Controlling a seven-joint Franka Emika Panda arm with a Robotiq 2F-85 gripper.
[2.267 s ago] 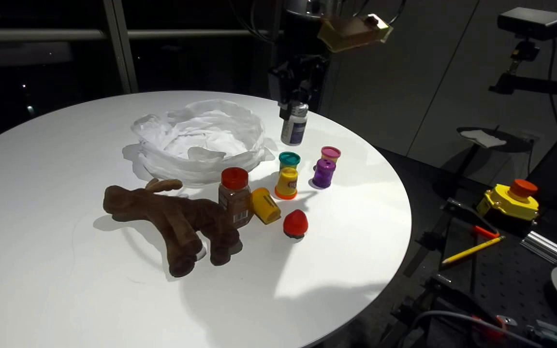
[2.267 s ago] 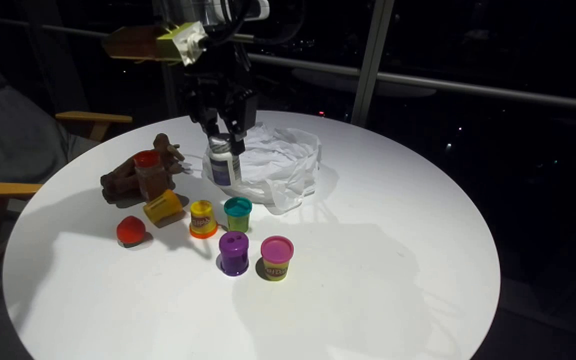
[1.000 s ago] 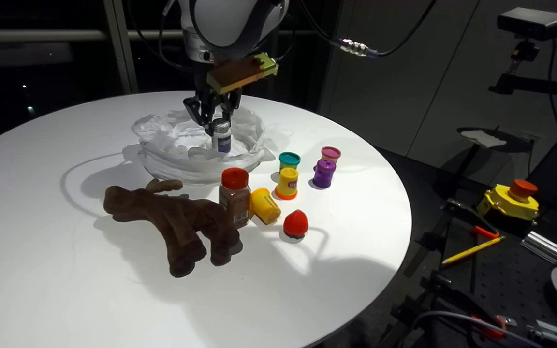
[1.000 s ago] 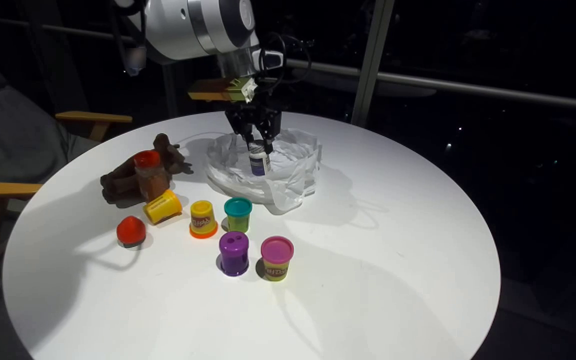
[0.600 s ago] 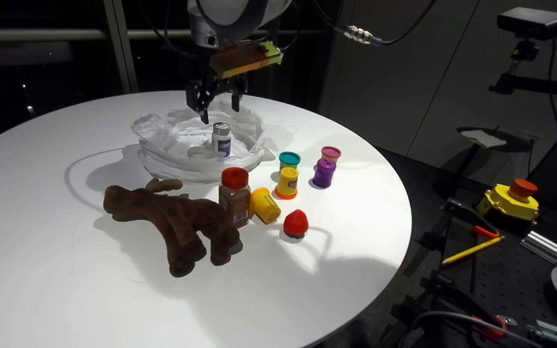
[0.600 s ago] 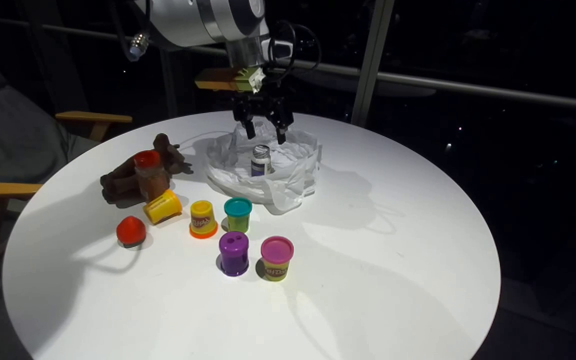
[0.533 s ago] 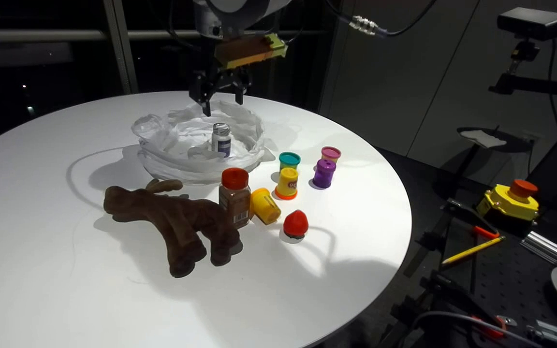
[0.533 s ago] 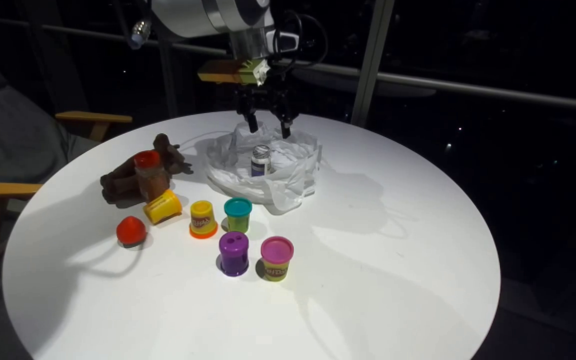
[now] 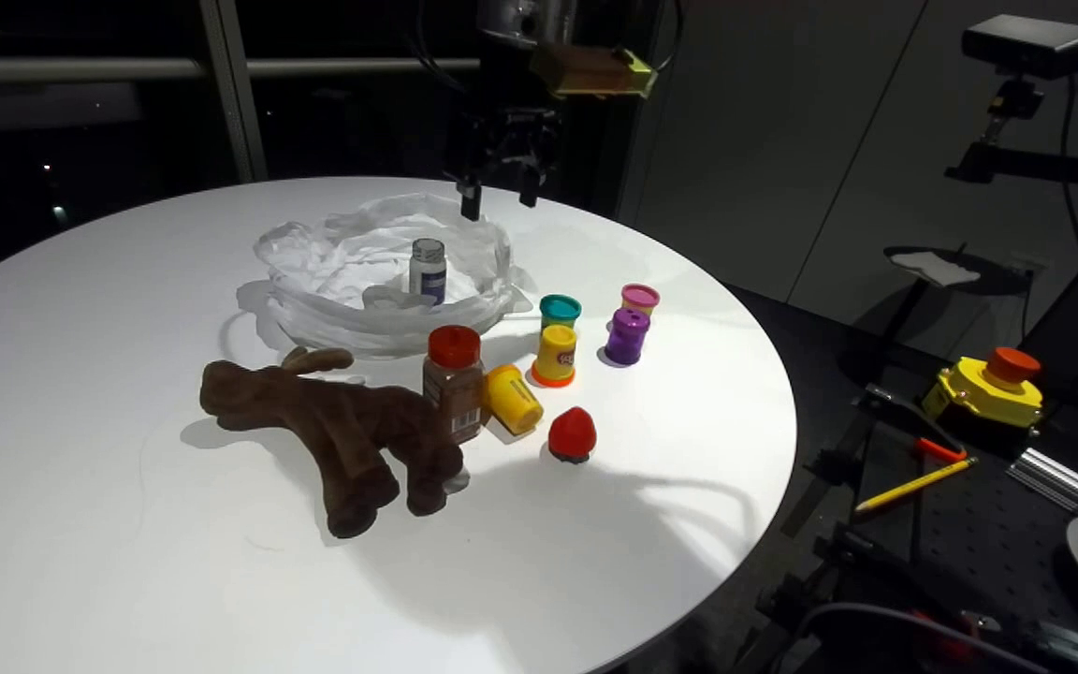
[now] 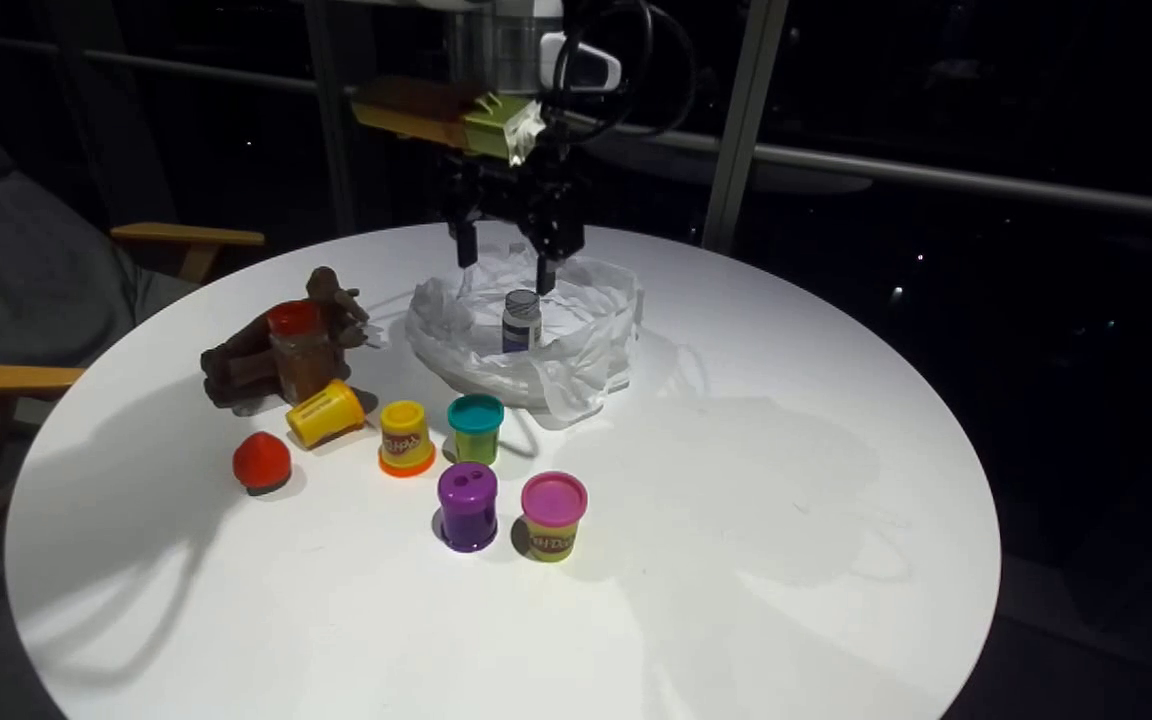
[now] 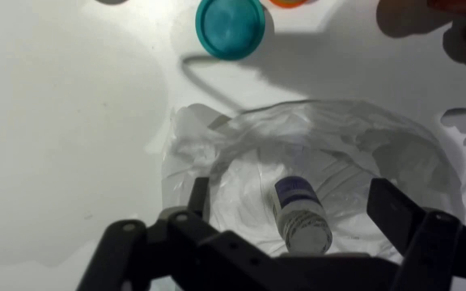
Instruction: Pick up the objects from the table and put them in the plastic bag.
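The wrinkled white plastic bag (image 9: 361,329) lies spread like a bowl on the round table. A white bottle (image 10: 521,325) with a purple label stands inside it. Above the bag's rim hangs my gripper (image 9: 500,197), jaws wide apart and holding nothing; in the wrist view the bottle shows below, between the fingers. Outside the bag are the brown plush toy (image 9: 342,421), a red-lidded jar (image 9: 454,388), a tipped yellow tub (image 9: 514,399), an upright yellow tub (image 10: 406,440), a teal-lidded tub (image 11: 230,28), a purple container (image 10: 468,508), a pink-lidded tub (image 10: 553,518) and a red ball (image 9: 573,432).
The jar stands against the plush toy, with the tipped yellow tub touching or very near it. Beyond the round white table (image 9: 651,524) are an armchair (image 10: 26,290), a camera on a stand (image 9: 1035,45) and a yellow box with a red button (image 9: 983,388).
The bottle was carried over the bag and let go inside it. The gripper opened, rose, then moved sideways toward the bag's rim on the side of the tubs.
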